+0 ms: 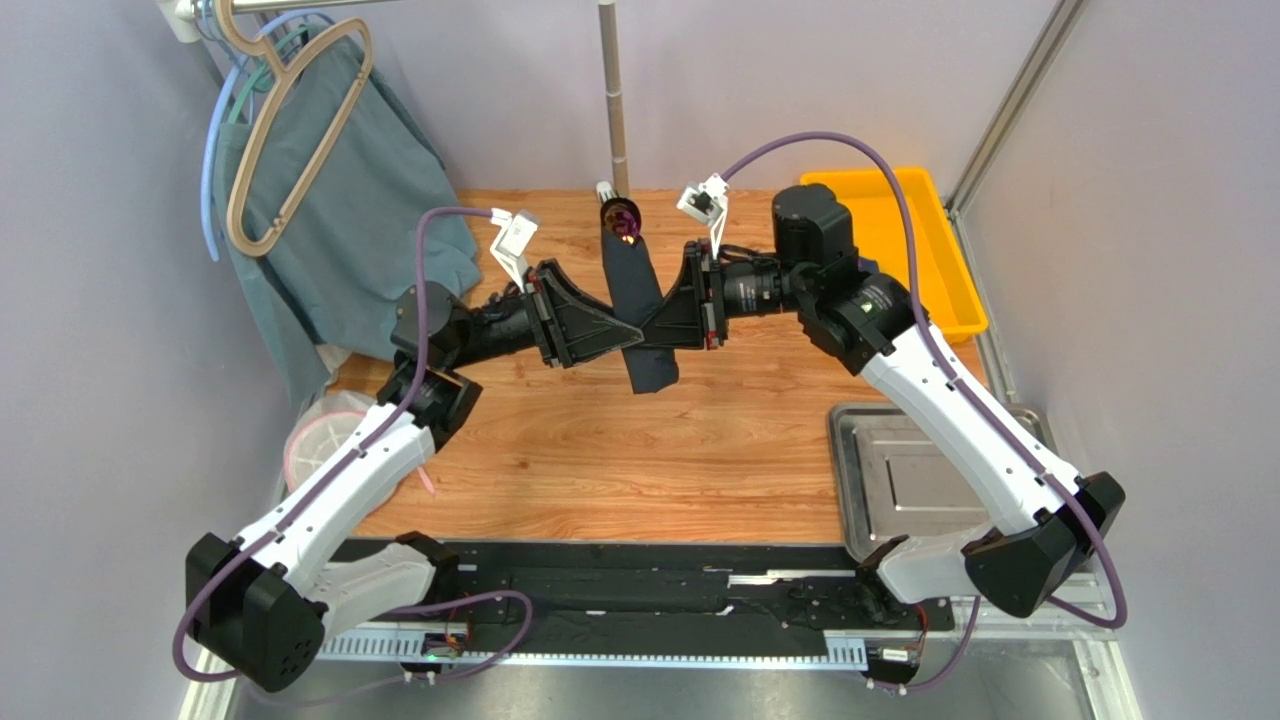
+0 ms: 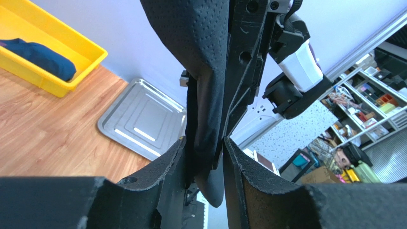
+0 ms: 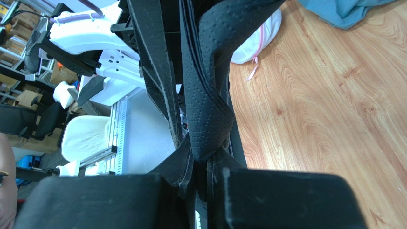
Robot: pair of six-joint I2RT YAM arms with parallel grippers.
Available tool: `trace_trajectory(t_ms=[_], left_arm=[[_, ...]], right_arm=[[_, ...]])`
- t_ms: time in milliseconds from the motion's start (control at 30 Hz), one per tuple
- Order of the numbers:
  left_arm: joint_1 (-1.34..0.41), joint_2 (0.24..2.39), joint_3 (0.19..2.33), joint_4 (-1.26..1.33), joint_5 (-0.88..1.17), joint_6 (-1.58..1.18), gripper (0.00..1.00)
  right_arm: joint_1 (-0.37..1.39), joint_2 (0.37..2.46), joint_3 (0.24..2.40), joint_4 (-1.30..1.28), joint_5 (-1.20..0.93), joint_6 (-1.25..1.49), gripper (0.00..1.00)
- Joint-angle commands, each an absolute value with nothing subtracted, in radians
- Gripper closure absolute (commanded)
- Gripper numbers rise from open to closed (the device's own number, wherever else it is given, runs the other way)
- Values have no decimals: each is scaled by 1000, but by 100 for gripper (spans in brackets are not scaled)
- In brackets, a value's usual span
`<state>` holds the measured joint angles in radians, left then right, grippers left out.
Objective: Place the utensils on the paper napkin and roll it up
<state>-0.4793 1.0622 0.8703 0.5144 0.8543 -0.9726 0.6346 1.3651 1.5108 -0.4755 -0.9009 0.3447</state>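
the black paper napkin point(image 1: 648, 363) is bunched into a long, loose roll and held between the two arms over the middle of the wooden surface point(image 1: 601, 465), lifted off the wood. the left jaws are nearly closed, pinching the roll from one side. the right jaws are pressed tight on it from the other side, directly opposite, so the two sets almost touch. a shiny purple-gold tip point(image 1: 621, 222) pokes out of the roll's far end, and the near end hangs free below the grip. a steel tray point(image 1: 902, 480) lies on the right. a yellow bin point(image 1: 909, 255) holding a dark blue bundle point(image 2: 40, 57) sits at the far right corner. a teal cloth point(image 1: 353, 225) hangs at the far left.
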Motion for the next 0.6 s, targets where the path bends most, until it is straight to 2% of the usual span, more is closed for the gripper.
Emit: trace_trajectory(t_ms=[0,100,300,567], left_arm=[[-483,1069,891,594,856,-1017,60],[-483,1074,902,612,854,-1037,59],[-483,1083,920,609,842,-1068,48],[-486,1109,940,612,824,-1094,47]], right_arm=[[635,1312,1488,-393,-940,341,100],[635,1298,1474,-400,-930,313,100],[635,1286,1462,-385,-928,308,100],[640,1279,1453,-353,-930,318,100]])
